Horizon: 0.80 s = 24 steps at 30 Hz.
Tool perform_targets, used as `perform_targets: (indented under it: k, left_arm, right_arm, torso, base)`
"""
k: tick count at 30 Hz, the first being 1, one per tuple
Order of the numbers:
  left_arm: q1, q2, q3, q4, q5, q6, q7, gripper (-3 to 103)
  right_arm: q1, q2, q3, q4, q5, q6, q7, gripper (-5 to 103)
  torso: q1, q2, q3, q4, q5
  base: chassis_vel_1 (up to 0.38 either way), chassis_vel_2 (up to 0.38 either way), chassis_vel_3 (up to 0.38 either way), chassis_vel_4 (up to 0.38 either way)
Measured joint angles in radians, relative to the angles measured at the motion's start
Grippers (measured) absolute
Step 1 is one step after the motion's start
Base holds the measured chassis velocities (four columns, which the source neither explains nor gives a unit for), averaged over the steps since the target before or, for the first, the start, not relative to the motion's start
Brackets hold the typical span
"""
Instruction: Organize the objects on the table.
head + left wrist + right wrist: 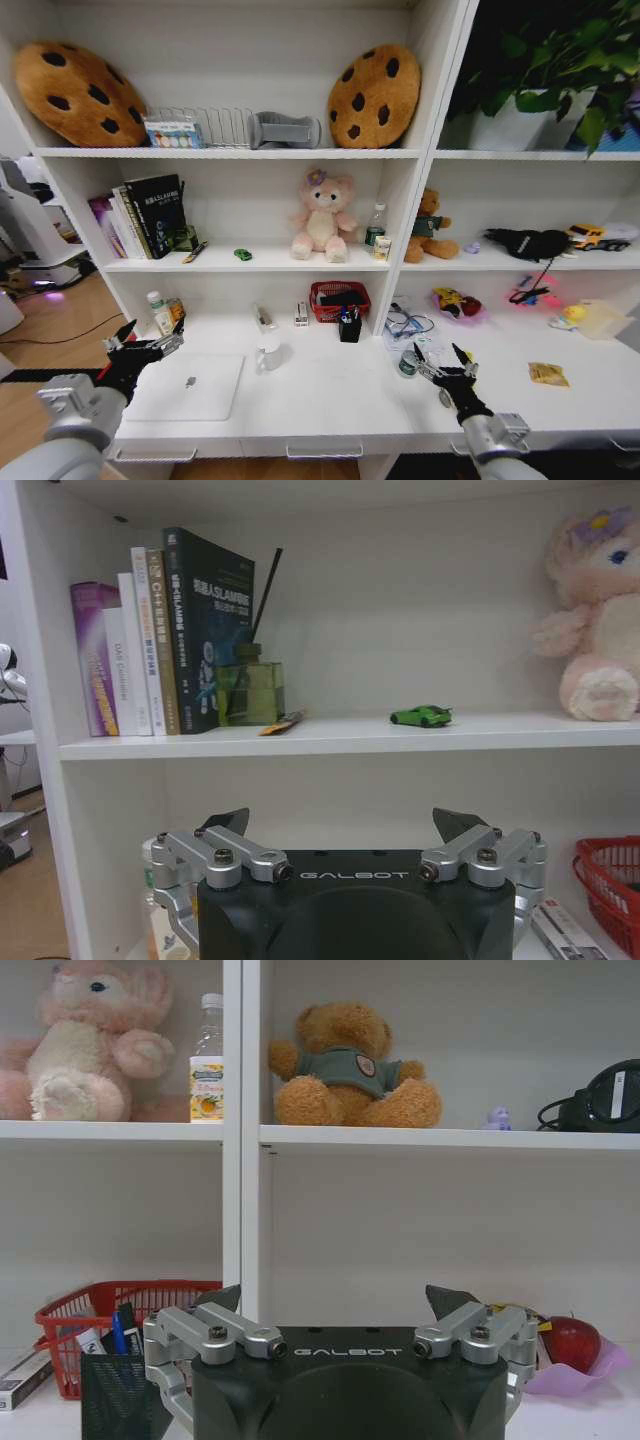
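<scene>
Silver laptop (188, 386) at worktop (330, 400) front-left: judged heavy, stiff, slick; best taken by edge. Left end effector (150, 345), right end effector (440, 368): jaws apart, nothing held.

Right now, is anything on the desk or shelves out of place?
Yes. A tiny green toy car sits alone on the middle shelf near the books, and a yellow packet lies loose on the desk.
</scene>
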Motion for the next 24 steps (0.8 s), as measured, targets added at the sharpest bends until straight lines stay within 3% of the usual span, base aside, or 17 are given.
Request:
perform_targets:
  k: [6,8,14,24]
  left_arm:
    - [0.0,0.0,0.0,0.0,0.0,0.0,0.0,100]
    - [0.0,0.0,0.0,0.0,0.0,0.0,0.002,100]
    - [0.0,0.0,0.0,0.0,0.0,0.0,0.001,100]
    - [0.0,0.0,0.0,0.0,0.0,0.0,0.001,100]
  right_arm:
    - [0.025,-0.016,-0.041,0.011,0.004,0.0,0.004,100]
    - [0.052,-0.022,-0.104,0.018,0.003,-0.003,-0.003,100]
    - [0.077,-0.031,-0.165,0.001,0.03,-0.084,-0.039,100]
    - [0.222,-0.061,-0.187,-0.118,0.073,-0.173,-0.085,100]
  torso:
    - [0.0,0.0,0.0,-0.0001,-0.0002]
    - [0.0,0.0,0.0,0.0006,0.0005]
    - [0.0,0.0,0.0,-0.0001,-0.0012]
    - [0.0,0.0,0.0,0.0001,-0.0001]
  base:
    - [-0.232,-0.212,0.226,0.226]
    - [-0.046,-0.16,0.083,0.103]
    - [0.001,-0.008,0.002,-0.003]
    - [0.024,0.027,-0.017,-0.024]
